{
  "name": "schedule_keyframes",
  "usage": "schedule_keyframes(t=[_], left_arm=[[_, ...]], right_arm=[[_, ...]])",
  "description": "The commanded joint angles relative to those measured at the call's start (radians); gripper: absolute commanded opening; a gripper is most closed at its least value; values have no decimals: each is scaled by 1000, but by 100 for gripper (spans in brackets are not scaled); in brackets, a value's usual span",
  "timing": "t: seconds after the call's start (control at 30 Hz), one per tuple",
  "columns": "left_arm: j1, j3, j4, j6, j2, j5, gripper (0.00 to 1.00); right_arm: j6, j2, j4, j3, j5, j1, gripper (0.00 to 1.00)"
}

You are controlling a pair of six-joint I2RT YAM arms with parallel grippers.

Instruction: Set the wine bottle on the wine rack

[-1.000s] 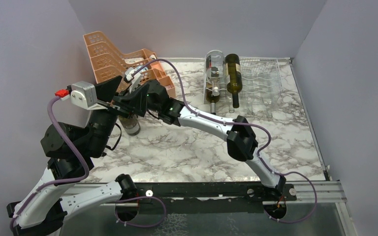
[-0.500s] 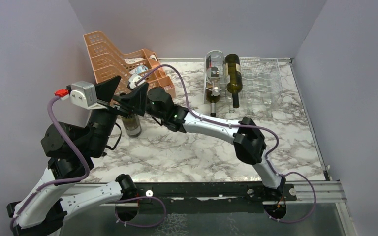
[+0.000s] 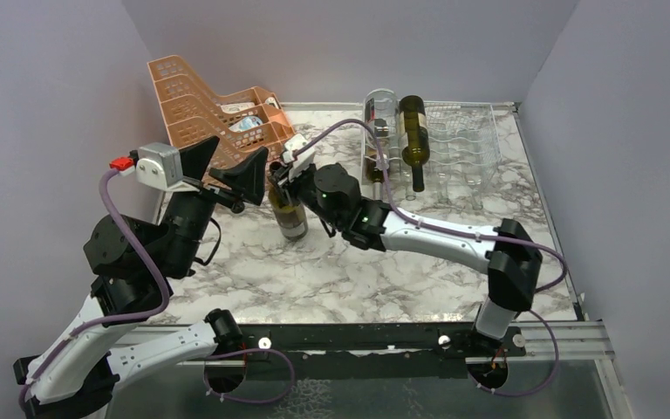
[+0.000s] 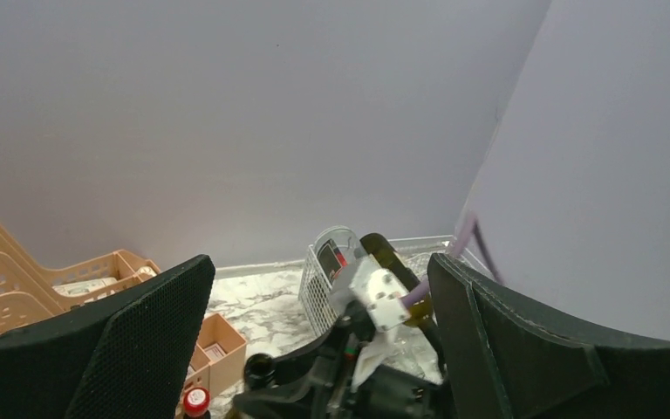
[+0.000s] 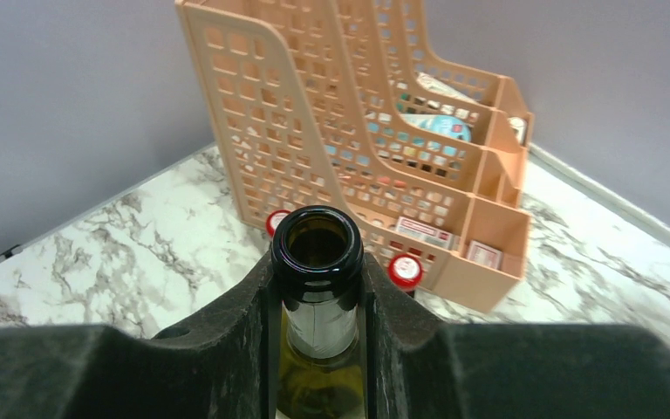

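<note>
One bottle is moving: my right pincer [image 5: 317,292] is clenching the wine bottle [image 3: 289,212] by its neck, carrying it upright from the orange trays [image 3: 194,103] to mid-table, toward the wine rack [image 3: 469,140]. My left pincer [image 3: 224,166] is hanging released.

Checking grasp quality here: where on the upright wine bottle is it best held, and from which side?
Grip the neck just under the lip, coming in level from the side away from the orange trays. The wine bottle stands upright, its neck is narrow enough to fit between the jaws, and the wider lip should stop slipping. The right gripper is shut there.
</note>
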Motion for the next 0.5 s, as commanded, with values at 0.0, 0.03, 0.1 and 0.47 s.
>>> schedule_keyframes(t=[0.0, 0.03, 0.1, 0.47], left_arm=[[3, -29, 0, -6, 10, -26, 98], [3, -35, -4, -12, 9, -26, 98], [3, -54, -12, -30, 10, -32, 98], [3, -325, -20, -174, 51, 107, 99]], right_arm=[[-10, -182, 104, -67, 135, 4, 5], [-4, -211, 94, -91, 159, 4, 5], [0, -271, 71, -135, 193, 4, 4], [94, -568, -187, -297, 368, 3, 3]])
